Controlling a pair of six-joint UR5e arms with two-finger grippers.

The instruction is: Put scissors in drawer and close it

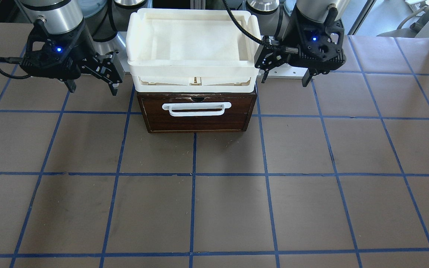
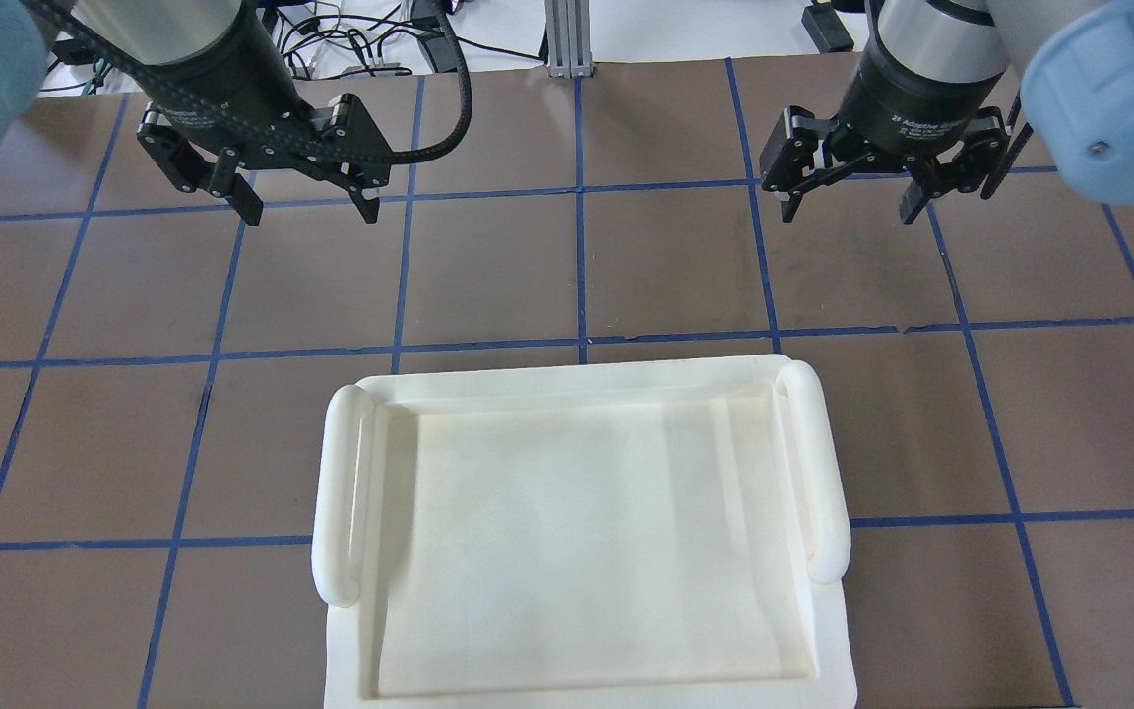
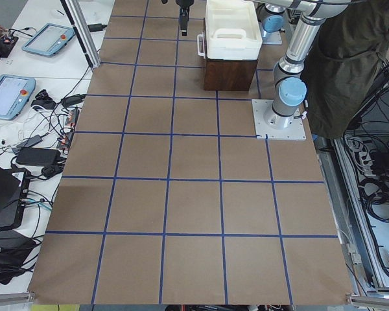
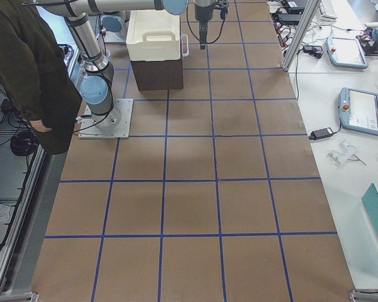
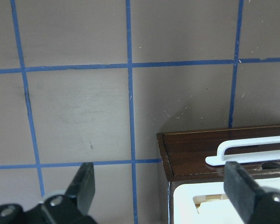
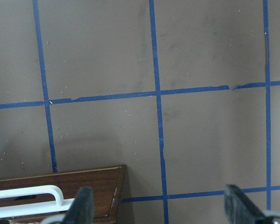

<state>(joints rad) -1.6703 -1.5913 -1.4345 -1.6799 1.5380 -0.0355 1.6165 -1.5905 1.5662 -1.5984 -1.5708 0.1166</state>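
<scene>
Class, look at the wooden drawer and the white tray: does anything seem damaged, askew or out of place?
Only a small dark chip, or perhaps a notch, in the top edge of the drawer front, just above the white handle. The tray sits level on top; nothing else stands out.

I see silver-grey arm tubes (image 3: 303, 39) with pale blue joint caps (image 2: 1108, 89). Matte black left gripper (image 2: 311, 216) and right gripper (image 2: 849, 213). Blue LED (image 1: 314, 38) on each wrist mount. Ribbed black cable (image 2: 469, 103) off left wrist. White lettering (image 2: 921, 123) on right collar.
</scene>
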